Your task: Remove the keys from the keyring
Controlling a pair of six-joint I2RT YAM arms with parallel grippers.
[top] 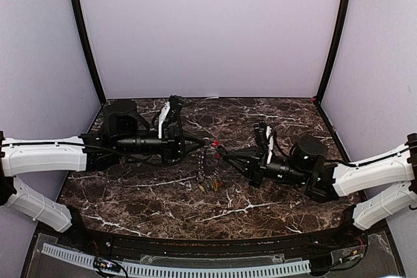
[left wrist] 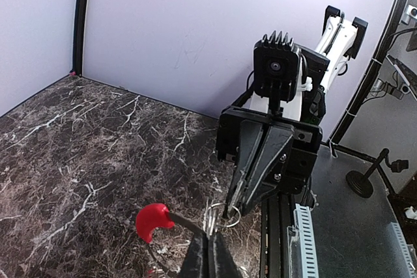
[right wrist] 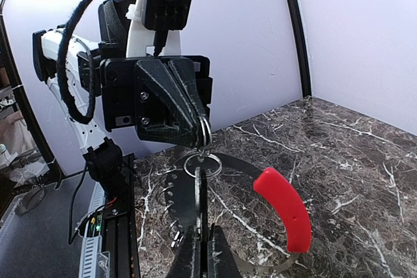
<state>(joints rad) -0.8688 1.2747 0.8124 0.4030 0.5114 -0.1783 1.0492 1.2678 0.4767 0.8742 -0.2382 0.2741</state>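
The keyring (right wrist: 283, 208), a grey band with a red segment, hangs between both grippers above the marble table; its red segment (left wrist: 154, 220) also shows in the left wrist view. My left gripper (left wrist: 210, 237) is shut on the ring's silver wire coils (left wrist: 212, 221). My right gripper (right wrist: 200, 226) is shut on a thin flat metal piece, apparently a key (right wrist: 197, 193) seen edge-on, which hooks into a small split ring (right wrist: 202, 164). From above the two grippers meet tip to tip, left gripper (top: 204, 142), right gripper (top: 223, 154). Several keys (top: 208, 172) dangle below them, some with yellow heads (top: 210, 187).
The dark marble table (top: 273, 118) is walled by pale panels with black corner posts (top: 83, 30). A perforated white rail (top: 195, 270) runs along the near edge.
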